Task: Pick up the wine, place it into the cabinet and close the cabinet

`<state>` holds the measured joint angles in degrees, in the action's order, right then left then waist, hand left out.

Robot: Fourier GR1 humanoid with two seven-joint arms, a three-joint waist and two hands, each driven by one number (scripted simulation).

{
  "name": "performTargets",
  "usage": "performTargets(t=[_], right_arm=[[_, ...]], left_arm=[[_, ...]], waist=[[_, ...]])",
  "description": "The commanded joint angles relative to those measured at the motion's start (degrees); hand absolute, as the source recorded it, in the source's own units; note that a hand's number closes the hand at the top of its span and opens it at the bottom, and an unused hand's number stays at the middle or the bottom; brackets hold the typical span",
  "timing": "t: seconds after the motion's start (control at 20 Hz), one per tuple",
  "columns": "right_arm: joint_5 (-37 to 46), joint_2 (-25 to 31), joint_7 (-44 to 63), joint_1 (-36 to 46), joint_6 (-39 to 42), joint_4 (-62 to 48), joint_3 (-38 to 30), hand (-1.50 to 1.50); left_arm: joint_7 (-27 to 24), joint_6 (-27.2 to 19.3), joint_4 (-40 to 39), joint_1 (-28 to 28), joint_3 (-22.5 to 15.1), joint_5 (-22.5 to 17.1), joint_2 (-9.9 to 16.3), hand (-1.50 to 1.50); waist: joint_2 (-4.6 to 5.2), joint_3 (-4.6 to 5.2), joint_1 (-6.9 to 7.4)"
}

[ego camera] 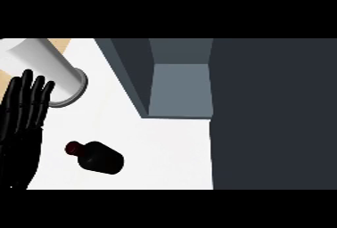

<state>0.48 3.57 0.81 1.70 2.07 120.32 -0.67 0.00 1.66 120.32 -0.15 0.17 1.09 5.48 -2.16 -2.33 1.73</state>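
A dark wine bottle (100, 156) with a reddish cap stands upright on the white counter, low and left of centre. My left hand (23, 120) stands open at the left edge, fingers straight and pointing up, a short way left of the bottle and not touching it. The cabinet (179, 87) stands at upper centre with its grey interior showing; its dark open door (273, 113) fills the right side of the view. My right hand is out of sight.
A white cylindrical container (49, 71) stands upright at the upper left, just above my left hand's fingertips. Bare white counter (164, 151) stretches between the bottle and the cabinet door.
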Motion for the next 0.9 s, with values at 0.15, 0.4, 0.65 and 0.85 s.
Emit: performTargets(t=[0.15, 0.4, 0.65, 0.85], right_arm=[[-2.9, -0.2, -3.2, -8.3, 3.5, 3.6, 1.1, -1.5], [-10.4, 3.9, 5.1, -11.3, 10.9, 7.0, 4.3, -1.5], [-14.3, 5.1, 9.3, -14.0, 11.8, 13.0, 3.2, -1.5], [-16.6, 6.2, 20.1, -11.6, 7.8, 21.5, 3.1, -1.5]], left_arm=[[-0.3, 8.7, 10.7, 10.4, -8.6, -3.7, 1.6, -1.5], [2.9, 12.7, 6.7, 17.7, -17.4, -15.8, -2.2, -1.5], [7.2, 12.8, 19.3, 27.8, -21.8, -17.8, 0.9, -1.5], [13.3, 9.0, 27.3, 28.5, -28.2, -13.9, 0.5, -1.5]], waist=[[1.69, 2.31, -1.4], [1.73, 2.43, -2.04], [1.92, 2.35, -1.35], [1.95, 2.34, -1.48]])
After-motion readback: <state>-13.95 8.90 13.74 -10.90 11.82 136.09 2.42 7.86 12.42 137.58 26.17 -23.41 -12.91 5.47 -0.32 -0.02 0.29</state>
